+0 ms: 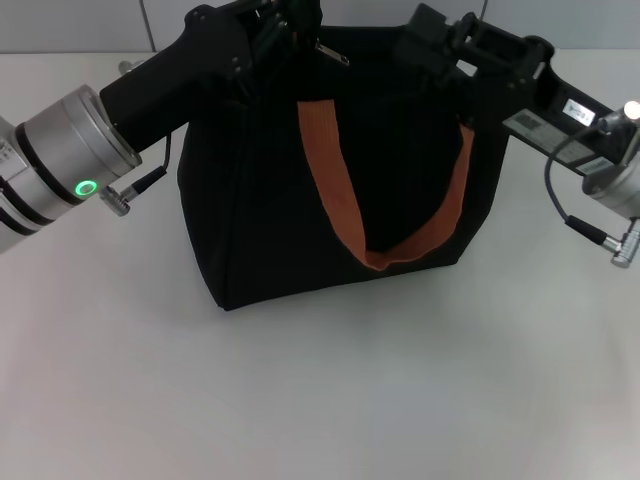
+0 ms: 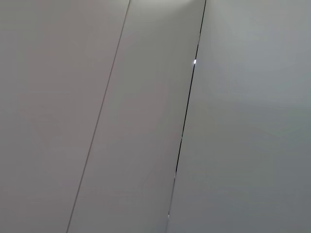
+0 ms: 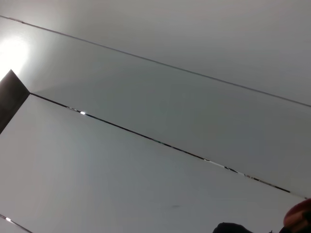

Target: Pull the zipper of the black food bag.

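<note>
Your left arm reaches in from the left side of the head view, its silver forearm ring lit green, and runs up and across to the top left corner of the boxy black fabric food bag (image 1: 300,215). The left gripper (image 1: 290,30) sits over that corner, right beside the small silvery metal zipper pull tab (image 1: 333,53), which lies on the bag's top edge just inboard of the gripper. Whether the fingers are closed on the tab or merely next to it you cannot tell from here: black gripper against black fabric hides the tips.

Your right arm comes in from the right at a similar height, and the right gripper (image 1: 450,45) is moving near the bag's top right corner, touching or pressing the fabric there. Its finger opening is likewise hidden, so you cannot tell its state.

The bag stands upright on the plain white table (image 1: 320,400), centred toward the far edge. One orange-brown webbing strap handle (image 1: 345,215) hangs down the front face in a loose U, its lowest point near the bag's base. The top of the bag is dark and the zip track cannot be made out.

Both wrist views give you only pale wall panels (image 2: 146,121) with thin dark seams; the right wrist view also catches a dark edge and a sliver of orange at its border.
</note>
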Tool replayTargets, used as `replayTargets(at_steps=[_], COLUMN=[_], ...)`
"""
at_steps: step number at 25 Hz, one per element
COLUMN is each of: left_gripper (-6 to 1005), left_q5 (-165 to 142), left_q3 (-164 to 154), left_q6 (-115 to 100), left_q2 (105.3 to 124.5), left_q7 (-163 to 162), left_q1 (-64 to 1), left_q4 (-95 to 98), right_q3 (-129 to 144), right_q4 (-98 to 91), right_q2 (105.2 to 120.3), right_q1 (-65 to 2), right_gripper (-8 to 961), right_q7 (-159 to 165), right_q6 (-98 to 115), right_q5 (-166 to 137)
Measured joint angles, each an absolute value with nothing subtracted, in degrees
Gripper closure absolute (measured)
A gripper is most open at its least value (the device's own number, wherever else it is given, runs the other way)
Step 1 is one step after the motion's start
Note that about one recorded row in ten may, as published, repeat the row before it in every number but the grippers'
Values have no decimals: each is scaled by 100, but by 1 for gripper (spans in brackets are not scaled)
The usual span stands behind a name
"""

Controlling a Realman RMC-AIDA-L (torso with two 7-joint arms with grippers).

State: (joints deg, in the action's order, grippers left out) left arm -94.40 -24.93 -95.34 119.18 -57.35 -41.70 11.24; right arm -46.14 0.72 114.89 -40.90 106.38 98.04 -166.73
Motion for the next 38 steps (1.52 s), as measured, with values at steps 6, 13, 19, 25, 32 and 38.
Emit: replayTargets(at_steps=[6, 13, 19, 25, 32, 38], left_gripper=[906, 906, 905, 905, 905, 905], left_q5=[-9440, -9436, -9412, -9430, -9439, -9440], left_q3=[-2496, -2497, -2496, -2496, -2496, -2496], left_q6=[-9540, -9502, -9508, -9530, -9534, -9534], left_q2=[11918, 11918, 11918, 11918, 11918, 11918], left_q7=[-5735, -5731, -5730, -5730, -5730, -5730], left_q1=[-4184, -4192, -4186, -4195, -4193, -4192], left_q4=[1127, 1114, 1122, 1117, 1116, 1116], right_q3=[-4615, -4608, -4610, -4602, -4521, -4525], right_q4=[221, 272, 287, 305, 310, 313], right_q2=[11559, 11641, 11647, 11691, 11735, 11748], right_q1=[-4136, -4140, -4102, -4188, -4211, -4258], right_gripper=[539, 441, 426, 425, 425, 427], right_q7=[10723, 10749, 10770, 10789, 10791, 10758], right_q6=[9397, 9054, 9047, 8871, 8557, 8467], right_q5=[-16650, -16654, -16659, -16675, -16718, -16711])
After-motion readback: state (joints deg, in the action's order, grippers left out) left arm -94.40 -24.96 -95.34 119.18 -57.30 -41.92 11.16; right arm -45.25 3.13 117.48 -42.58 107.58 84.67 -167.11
